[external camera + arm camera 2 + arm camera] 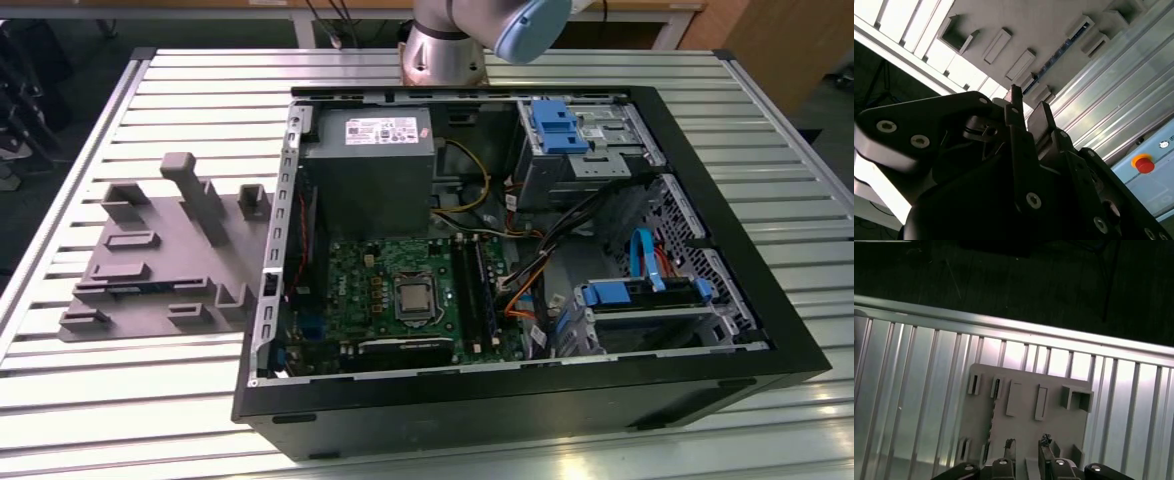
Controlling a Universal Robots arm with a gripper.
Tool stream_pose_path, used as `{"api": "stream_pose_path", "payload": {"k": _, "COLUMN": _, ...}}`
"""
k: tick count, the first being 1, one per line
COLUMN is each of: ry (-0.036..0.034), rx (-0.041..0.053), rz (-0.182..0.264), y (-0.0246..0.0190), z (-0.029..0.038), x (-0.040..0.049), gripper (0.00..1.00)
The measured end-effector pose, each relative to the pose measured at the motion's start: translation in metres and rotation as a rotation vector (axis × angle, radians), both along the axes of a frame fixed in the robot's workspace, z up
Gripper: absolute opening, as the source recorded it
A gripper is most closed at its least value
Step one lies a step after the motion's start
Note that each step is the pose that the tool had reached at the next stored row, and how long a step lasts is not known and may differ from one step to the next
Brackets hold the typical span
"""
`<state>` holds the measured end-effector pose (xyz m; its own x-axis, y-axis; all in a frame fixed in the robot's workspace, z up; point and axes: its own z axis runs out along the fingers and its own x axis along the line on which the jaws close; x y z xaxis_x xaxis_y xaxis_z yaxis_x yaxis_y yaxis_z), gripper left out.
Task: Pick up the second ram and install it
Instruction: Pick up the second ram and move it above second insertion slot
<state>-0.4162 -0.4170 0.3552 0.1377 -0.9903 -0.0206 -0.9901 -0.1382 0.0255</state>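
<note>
The second ram point(1054, 59) is a thin blue-green stick standing on edge in a slot of the grey moulded tray point(1019, 25). In the exterior view the ram point(138, 289) shows as a bluish strip low on the tray point(167, 250), at the exterior view's left of the open computer case point(534, 400). In the first wrist view the ram point(991, 417) appears edge-on as a thin toothed line. My gripper point(1027, 444) hangs well above the tray point(1054, 385), open, with nothing between its fingers point(1014, 100). The black memory sockets point(474, 290) lie on the green motherboard point(360, 280).
The case and tray rest on a slatted aluminium table point(174, 90). Inside the case are a grey power supply point(367, 165), blue drive brackets point(554, 125) and loose cables point(527, 280). The arm's base point(447, 45) stands behind the case. A red button point(1143, 164) sits beyond the table.
</note>
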Motion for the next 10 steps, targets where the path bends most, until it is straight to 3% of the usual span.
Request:
{"api": "stream_pose_path", "payload": {"k": 5, "ry": -0.0019, "rx": 0.0001, "rz": -0.012, "y": -0.0004, "z": -0.0052, "x": -0.0001, "gripper": 0.32}}
{"api": "stream_pose_path", "payload": {"k": 10, "ry": -0.0021, "rx": 0.0, "rz": -0.012, "y": -0.0066, "z": -0.0111, "x": -0.0001, "gripper": 0.32}}
